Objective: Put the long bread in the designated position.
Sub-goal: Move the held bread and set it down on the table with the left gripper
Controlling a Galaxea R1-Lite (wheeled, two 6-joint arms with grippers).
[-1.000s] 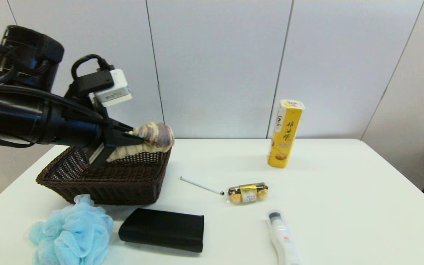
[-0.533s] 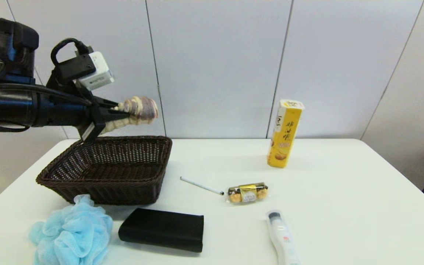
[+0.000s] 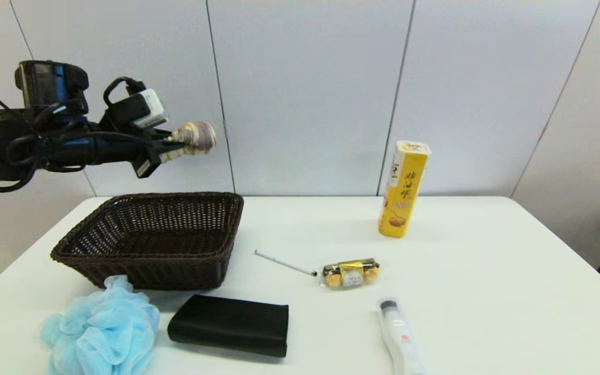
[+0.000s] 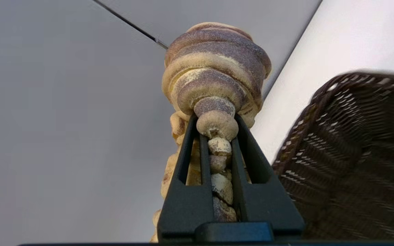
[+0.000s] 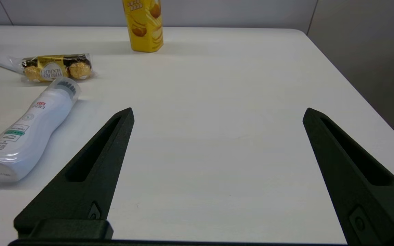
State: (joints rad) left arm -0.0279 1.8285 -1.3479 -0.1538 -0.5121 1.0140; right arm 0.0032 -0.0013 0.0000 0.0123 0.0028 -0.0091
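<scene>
The long bread (image 3: pixel 196 138) hangs pinched in the left claw (image 3: pixel 177 144), high above the basket (image 3: pixel 149 239); lower gently before releasing. The right claw (image 5: pixel 217 116) gapes idle.

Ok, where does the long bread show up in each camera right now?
Head view: the long bread is upper left, held in the left hand above the basket.
Left wrist view: centre, clamped between the black fingers.
Right wrist view: not in it.
Shared landmark: the basket's dark weave beside the bread.
</scene>
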